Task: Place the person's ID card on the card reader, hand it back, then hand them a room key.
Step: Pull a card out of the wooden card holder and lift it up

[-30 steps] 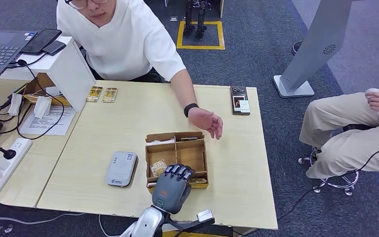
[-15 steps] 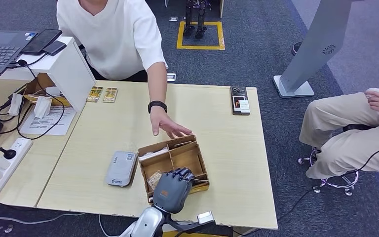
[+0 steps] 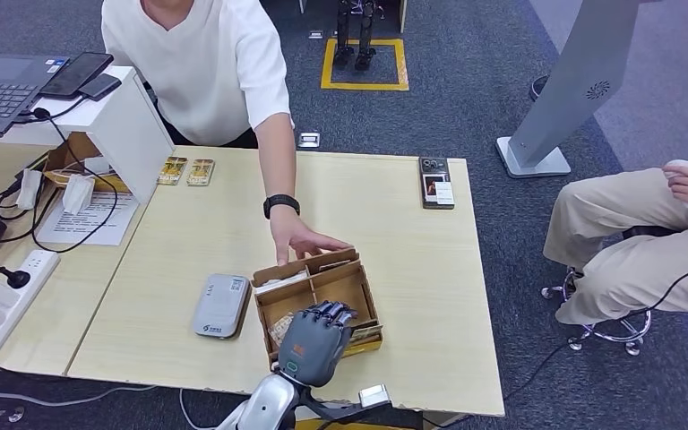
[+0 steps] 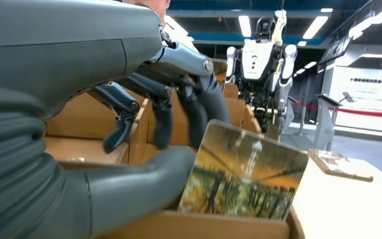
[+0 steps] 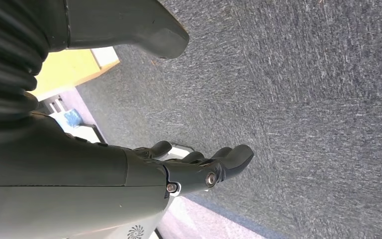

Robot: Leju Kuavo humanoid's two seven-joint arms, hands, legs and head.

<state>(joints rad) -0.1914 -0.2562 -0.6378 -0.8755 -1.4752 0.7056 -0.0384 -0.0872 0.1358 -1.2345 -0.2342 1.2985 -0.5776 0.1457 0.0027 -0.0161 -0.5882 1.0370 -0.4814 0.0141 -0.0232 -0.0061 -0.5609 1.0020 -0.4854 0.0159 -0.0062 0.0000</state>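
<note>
A pale wooden surface [image 3: 188,233] stands on dark grey carpet [image 3: 466,98] with a yellow square [image 3: 364,63] marked on it, a grey floor stand [image 3: 573,90] at one side, under long ceiling lights [image 4: 314,26].

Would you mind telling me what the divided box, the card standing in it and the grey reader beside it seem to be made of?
Divided box: looks like plain brown cardboard, matte, with thin walls and raw edges. Card beside the left hand: probably glossy plastic or laminate, since its printed picture carries a sheen; I cannot be certain. Card reader: seemingly moulded grey plastic, smooth, rounded corners. Table: pale wood-look laminate.
</note>
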